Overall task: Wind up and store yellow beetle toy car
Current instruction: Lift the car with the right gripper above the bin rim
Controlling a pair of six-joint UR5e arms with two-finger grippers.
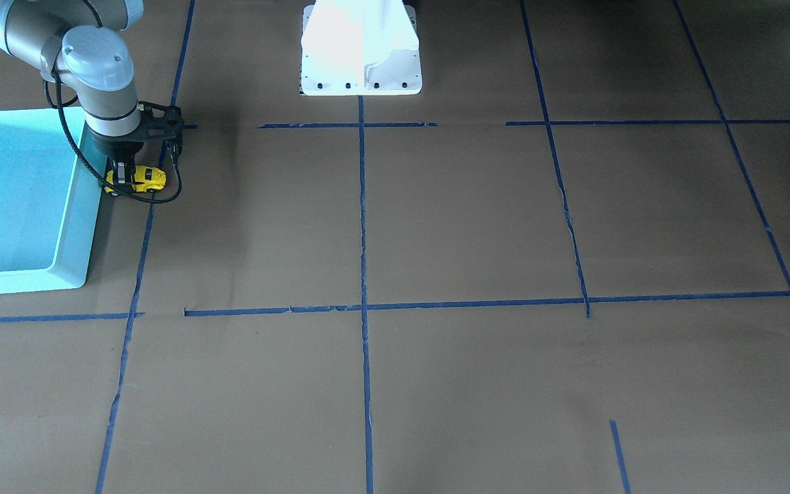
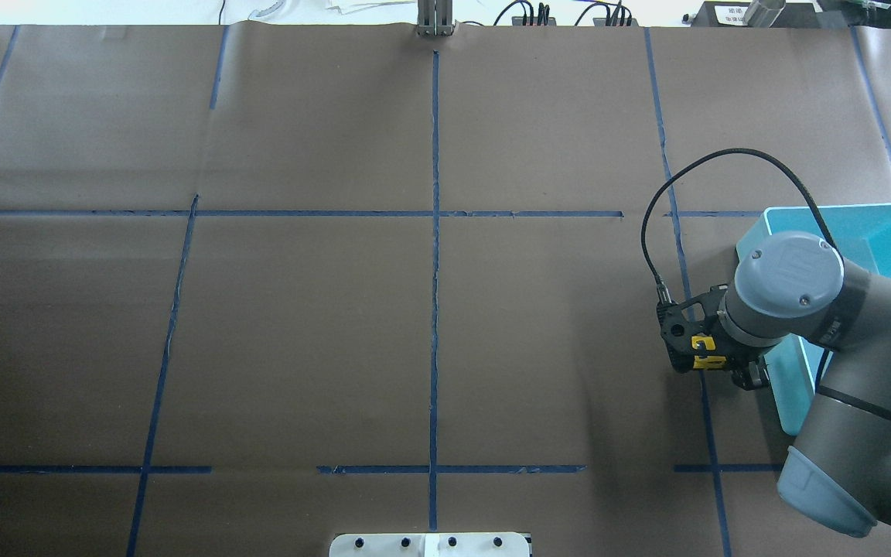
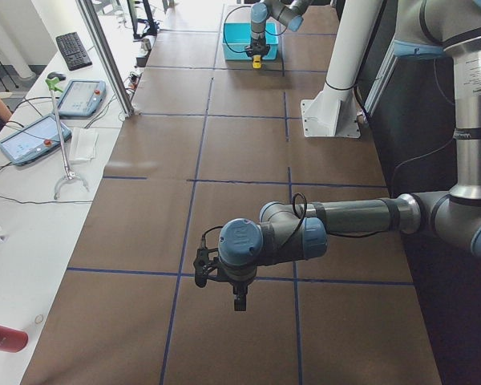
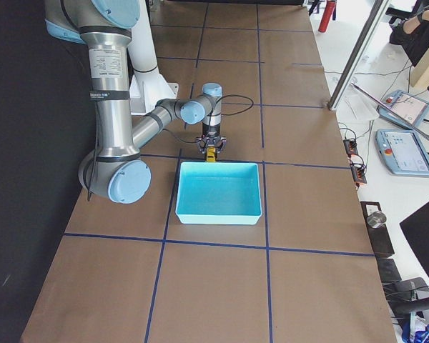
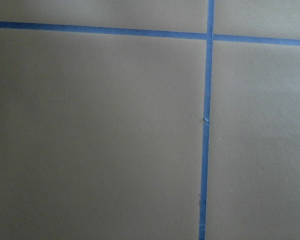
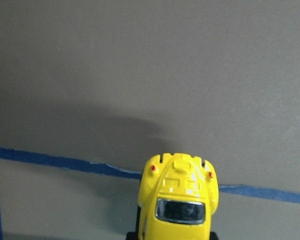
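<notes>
Brown paper [image 2: 298,340] crossed by blue tape lines [image 2: 435,232] covers the table, a white pedestal base [image 1: 340,68] stands midway along the robot's edge, and two tablets [image 3: 30,138] lie beyond the opposite edge.

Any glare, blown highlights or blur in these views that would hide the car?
Front-facing view: the white base is blown out, but the car is readable beside the bin. Right wrist view: car sharp, soft shadow on the paper ahead of it. Left wrist view: even light, only paper and tape.
</notes>
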